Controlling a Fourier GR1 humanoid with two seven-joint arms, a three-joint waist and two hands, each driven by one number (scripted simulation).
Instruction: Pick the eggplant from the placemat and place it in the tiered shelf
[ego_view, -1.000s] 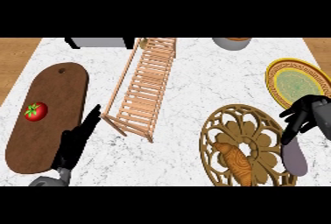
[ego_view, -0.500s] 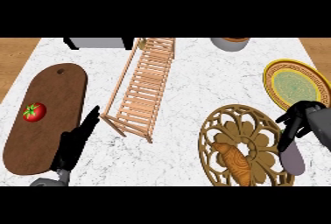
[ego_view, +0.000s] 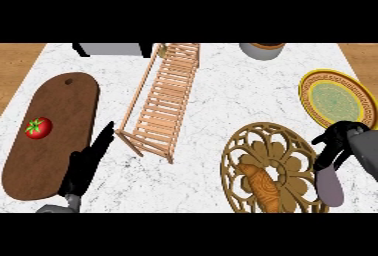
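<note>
We find the right hand at the right edge of the head view, its black fingers curled round the upper end of the eggplant — a pale purple, elongated body that hangs down from the grasp. The eggplant sits just beside the right rim of the placemat, a round golden openwork mat; we cannot tell whether the two touch. On the lower part of that placemat lies a croissant, golden brown, close to the left of the eggplant.

Above the right hand, near the right edge, we see a yellow plate with a patterned rim and a greenish centre.

The left hand shows at the lower left, open, its fingers straight and pointing up and to the right, overlapping the right edge of a dark wooden cutting board. A red tomato with a green stem rests on the board's left side.

Between the board and the placemat stands the tiered shelf — a light wooden slatted rack running from the top of the white marble desk down toward its middle, well apart from the eggplant. At the top edge we see a grey bowl, partly cut off.
</note>
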